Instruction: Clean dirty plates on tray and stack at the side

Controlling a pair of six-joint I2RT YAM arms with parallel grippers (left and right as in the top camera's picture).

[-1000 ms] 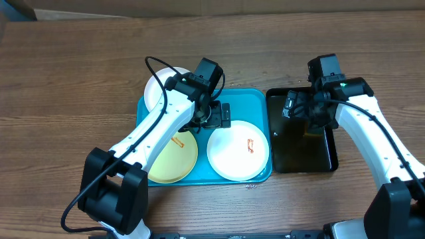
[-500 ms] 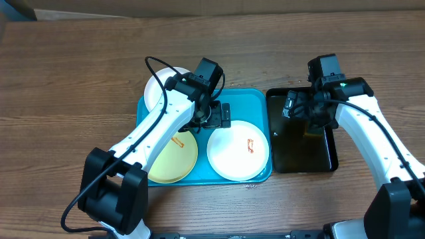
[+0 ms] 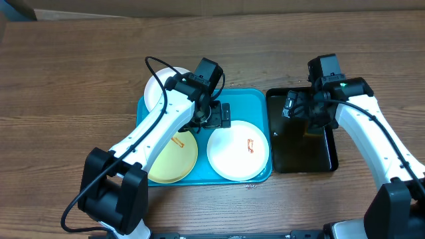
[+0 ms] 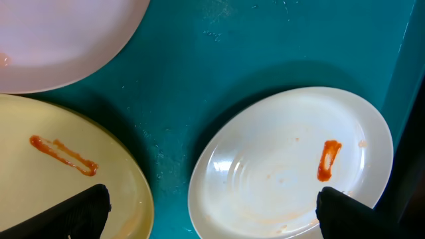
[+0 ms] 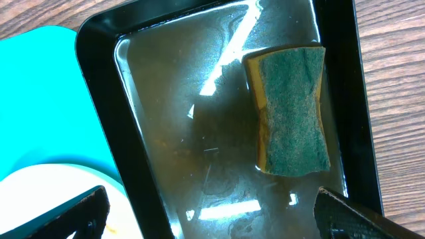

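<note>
The turquoise tray (image 3: 255, 99) holds three dirty plates. A white plate (image 3: 236, 151) with a red smear lies at the tray's right; it also shows in the left wrist view (image 4: 279, 166). A pale yellow plate (image 3: 174, 156) with an orange smear lies at the front left, also in the left wrist view (image 4: 60, 172). Another white plate (image 3: 159, 86) sits at the tray's back left, partly under my left arm. My left gripper (image 4: 212, 209) is open and empty above the gap between the yellow and white plates. My right gripper (image 5: 212, 212) is open and empty over the black basin.
A black glossy basin (image 3: 325, 156) with shallow water stands right of the tray; it also shows in the right wrist view (image 5: 99, 86). A green and yellow sponge (image 5: 292, 109) lies in it. Wooden table (image 3: 66, 79) surrounds both.
</note>
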